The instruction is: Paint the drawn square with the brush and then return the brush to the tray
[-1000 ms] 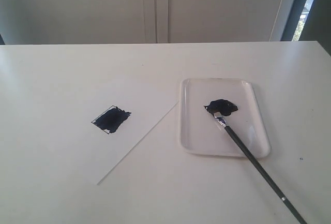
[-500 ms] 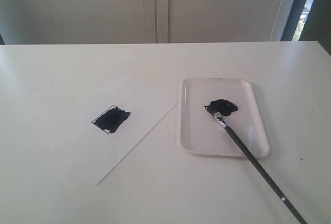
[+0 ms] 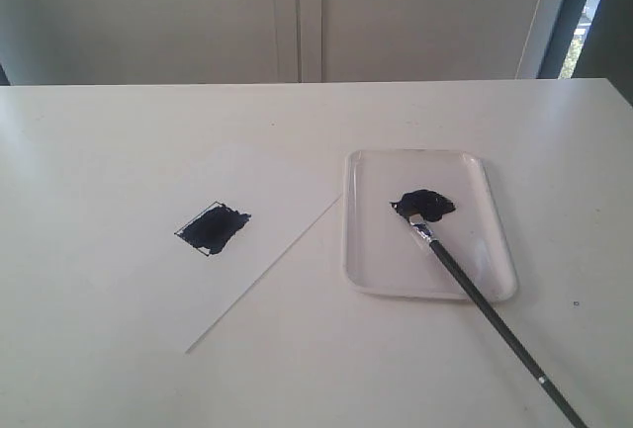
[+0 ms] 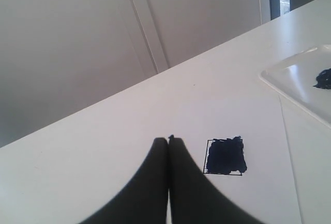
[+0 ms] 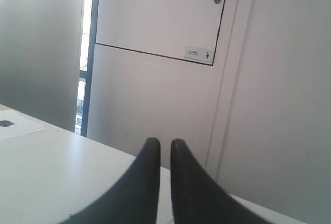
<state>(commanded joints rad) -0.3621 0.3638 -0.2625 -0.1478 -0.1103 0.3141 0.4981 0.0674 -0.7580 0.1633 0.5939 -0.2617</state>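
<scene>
Though on tray [image 3: 384, 250], brush [image 3: 495, 319] (tail) cropped

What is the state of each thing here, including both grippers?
drawn square: mostly filled with dark paint
tray: holds a paint blob
brush: unheld, bristles at the paint blob, handle out over the tray's rim
left gripper: shut, empty
right gripper: shut, empty

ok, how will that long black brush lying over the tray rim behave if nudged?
Probably stiff and light: the long thin black-handled paintbrush is a slim straight rod. Likely to pivot or roll, lying across the rim of the white glossy plastic tray. Its bristles touch the dark paint blob, so it may smear.
</scene>
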